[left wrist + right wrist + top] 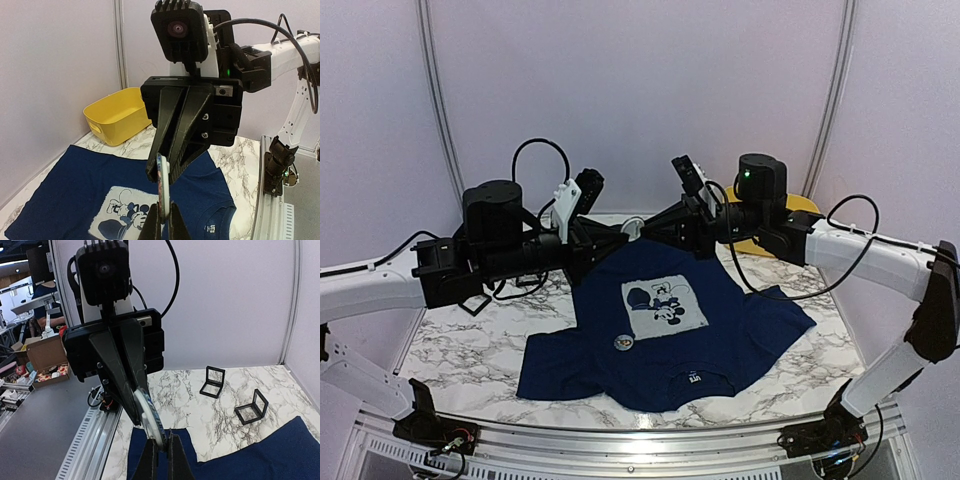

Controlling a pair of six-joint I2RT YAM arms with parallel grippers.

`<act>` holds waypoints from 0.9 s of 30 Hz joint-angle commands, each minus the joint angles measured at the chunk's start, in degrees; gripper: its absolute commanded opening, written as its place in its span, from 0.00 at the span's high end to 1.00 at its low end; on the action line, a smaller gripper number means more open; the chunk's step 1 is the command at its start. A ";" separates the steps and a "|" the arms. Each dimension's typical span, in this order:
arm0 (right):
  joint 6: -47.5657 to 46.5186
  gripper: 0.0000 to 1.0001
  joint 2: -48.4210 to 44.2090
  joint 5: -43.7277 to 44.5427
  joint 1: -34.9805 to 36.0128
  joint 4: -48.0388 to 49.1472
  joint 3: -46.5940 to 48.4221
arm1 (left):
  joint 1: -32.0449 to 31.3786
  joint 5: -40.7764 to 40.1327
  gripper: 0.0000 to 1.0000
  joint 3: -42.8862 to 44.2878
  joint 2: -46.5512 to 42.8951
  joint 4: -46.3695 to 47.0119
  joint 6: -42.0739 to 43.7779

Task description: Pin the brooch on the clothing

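Jaws of left gripper [164, 216] and right gripper [161, 444] are both clamped on opposite edges of the round white-rimmed brooch [161, 192]. It is held mid-air over the far hem of the navy blue T-shirt [720, 330], which lies flat on the marble-patterned table [470, 350].

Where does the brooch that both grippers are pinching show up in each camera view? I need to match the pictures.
Top external: brooch is the pale disc at upper centre, between left gripper and right gripper.
Left wrist: brooch at lower centre, edge-on.
Right wrist: brooch at lower centre, tilted.
Shared landmark: the navy T-shirt, below it in all three.
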 commanded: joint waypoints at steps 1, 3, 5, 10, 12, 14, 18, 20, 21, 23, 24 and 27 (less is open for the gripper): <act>-0.63 1.00 0.00 0.95 0.35 -0.35 1.92 | -0.04 1.04 1.00 -0.47 -1.27 2.17 -0.45; -1.00 1.00 -0.18 0.46 0.41 -0.45 1.88 | -0.04 0.29 0.96 -0.48 -1.51 2.17 -0.61; -1.83 1.00 -0.34 0.20 0.36 -1.11 1.97 | -0.04 -0.89 0.80 -0.48 -1.94 2.17 -0.83; -2.67 1.00 -0.78 0.43 0.39 -1.73 1.93 | -0.04 -2.29 0.77 -0.65 -2.96 2.25 -0.42; -2.68 1.00 -0.87 0.36 0.39 -1.78 1.98 | -0.04 -2.19 0.82 -0.71 -2.92 2.18 -0.44; -2.68 1.00 -0.98 0.30 0.35 -1.79 2.02 | -0.04 -2.00 0.88 -0.74 -2.75 2.17 -0.54; -2.68 1.00 -1.20 0.28 0.46 -1.79 2.28 | -0.04 -1.25 0.91 -0.53 -2.23 2.17 -0.52; -2.96 1.00 -1.39 0.19 0.51 -2.02 2.42 | -0.04 -1.01 0.82 -0.35 -1.74 1.89 -0.54; -3.09 1.00 -1.48 0.19 0.49 -2.09 2.44 | -0.04 -0.85 0.79 -0.24 -1.53 1.67 -0.49; -3.29 1.00 -1.60 -0.10 0.52 -2.38 2.56 | -0.04 -0.29 0.76 -0.13 -1.22 1.58 -0.31; -3.37 1.00 -1.60 -0.15 0.56 -2.56 2.57 | -0.04 -0.05 0.76 -0.06 -1.16 1.56 -0.12; -3.69 1.00 -1.68 -0.18 0.61 -3.16 2.71 | -0.04 0.29 0.83 0.49 -0.54 1.51 0.06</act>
